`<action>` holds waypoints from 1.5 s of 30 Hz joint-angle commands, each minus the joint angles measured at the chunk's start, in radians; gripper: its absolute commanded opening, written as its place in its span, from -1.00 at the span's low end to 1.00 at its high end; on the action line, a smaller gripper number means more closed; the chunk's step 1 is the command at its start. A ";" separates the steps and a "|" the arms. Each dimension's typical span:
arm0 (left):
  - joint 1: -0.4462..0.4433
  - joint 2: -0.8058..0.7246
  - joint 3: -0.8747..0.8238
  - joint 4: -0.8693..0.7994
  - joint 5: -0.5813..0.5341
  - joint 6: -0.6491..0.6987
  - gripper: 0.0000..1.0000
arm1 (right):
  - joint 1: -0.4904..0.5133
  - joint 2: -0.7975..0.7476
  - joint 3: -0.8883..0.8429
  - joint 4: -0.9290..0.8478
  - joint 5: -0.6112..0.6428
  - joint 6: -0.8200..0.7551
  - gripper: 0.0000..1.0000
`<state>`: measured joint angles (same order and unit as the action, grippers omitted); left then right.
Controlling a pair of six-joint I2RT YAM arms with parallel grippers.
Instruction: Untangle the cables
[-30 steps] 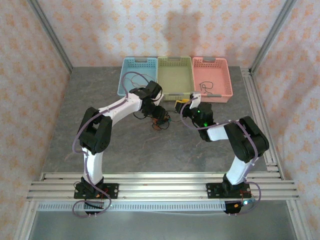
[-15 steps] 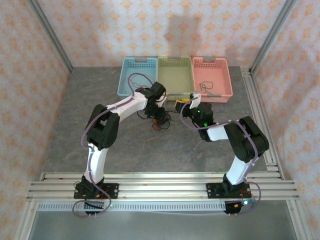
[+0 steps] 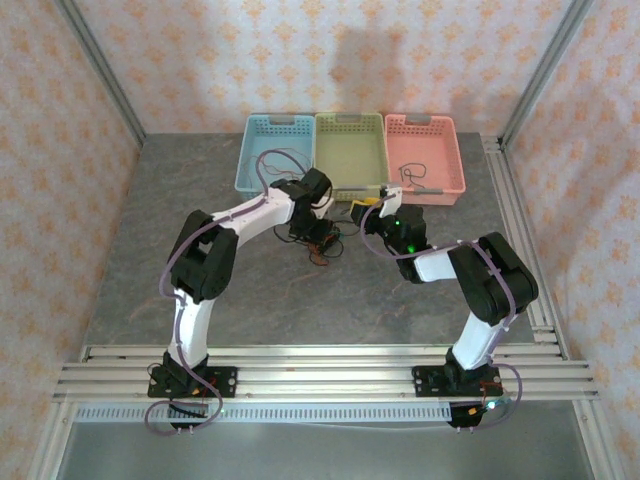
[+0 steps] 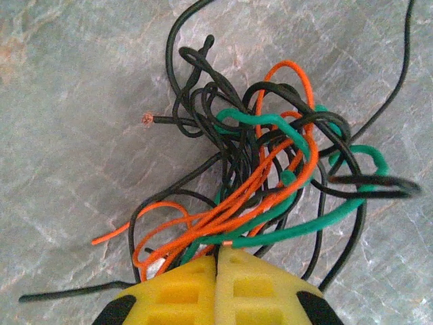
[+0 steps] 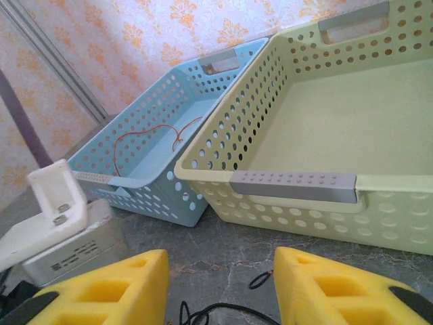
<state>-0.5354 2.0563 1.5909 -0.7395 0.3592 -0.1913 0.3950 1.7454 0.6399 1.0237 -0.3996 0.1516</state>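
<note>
Now the left gripper [image 4: 218, 261] has closed. A second ago its jaws stood apart, and since then the arm has come down over the cables [image 4: 270, 169]. Its yellow pads [image 4: 183, 291] meet at a seam, and a few orange strands [image 4: 230, 213] and one green wire [image 4: 325, 217] run into that seam, so it looks clamped on them at the clump's near edge. The rest of the tangle, mostly black loops, lies spread on the grey surface [image 4: 67, 101] beyond the pads, with one bare copper end poking out to the side.

From above, the clump [image 3: 325, 243] sits mid-surface between the two arms. The right gripper [image 3: 372, 215] is just beside it with its jaws apart and nothing between them, poised above the surface in front of the baskets.

The grip will probably open again at once, without a pull to draw those strands free, and the black loops cross over them.

Farther back stand the blue basket [image 5: 155, 169], already holding a red wire [image 5: 145, 142], the green basket [image 5: 304, 203], and the pink basket [image 3: 425, 125] with a dark cable [image 3: 410, 172] in it.
</note>
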 commanded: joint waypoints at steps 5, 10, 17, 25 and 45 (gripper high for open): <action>-0.002 -0.175 -0.072 0.077 -0.020 -0.053 -0.70 | 0.007 -0.027 0.023 0.009 0.008 -0.022 -0.11; -0.003 -0.188 -0.089 0.077 -0.046 -0.058 -0.24 | 0.008 -0.029 0.026 0.004 0.010 -0.024 -0.11; 0.002 -0.169 -0.101 0.049 -0.121 -0.066 -0.12 | 0.013 -0.027 0.029 -0.001 -0.001 -0.029 -0.11; 0.047 -0.101 -0.113 0.046 -0.079 -0.106 -0.06 | 0.037 -0.026 0.049 -0.041 -0.021 -0.072 -0.10; 0.075 -0.073 -0.124 0.080 0.041 -0.117 -0.73 | 0.050 -0.028 0.054 -0.064 -0.011 -0.101 -0.11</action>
<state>-0.4622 2.0132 1.4876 -0.6682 0.3824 -0.3058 0.4381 1.7454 0.6682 0.9558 -0.4049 0.0723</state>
